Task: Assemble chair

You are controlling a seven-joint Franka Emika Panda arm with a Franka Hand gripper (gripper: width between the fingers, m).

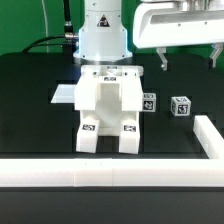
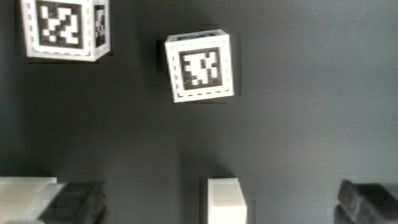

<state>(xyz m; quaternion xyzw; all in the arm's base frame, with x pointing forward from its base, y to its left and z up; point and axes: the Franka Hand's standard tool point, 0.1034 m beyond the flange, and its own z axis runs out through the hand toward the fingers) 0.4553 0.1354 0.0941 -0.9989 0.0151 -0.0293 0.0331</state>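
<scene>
The partly built white chair [image 1: 110, 112] lies tipped over at the table's middle, with tags on its front legs. Two small white tagged parts lie to its right in the exterior view, one [image 1: 148, 102] close to the chair and one [image 1: 180, 106] farther out. Both show in the wrist view, one [image 2: 201, 65] nearer the middle and one [image 2: 63, 28] at the corner. My gripper [image 1: 188, 62] hangs high above the table's back right, open and empty. In the wrist view its dark fingers [image 2: 71, 204] stand wide apart around the gripper's middle [image 2: 222, 208], far above a white bar end [image 2: 235, 198].
A low white wall [image 1: 100, 176] runs along the table's front and turns up the exterior view's right side [image 1: 208, 135]. A flat white board [image 1: 66, 94] lies behind the chair on the left. The robot base [image 1: 104, 35] stands at the back.
</scene>
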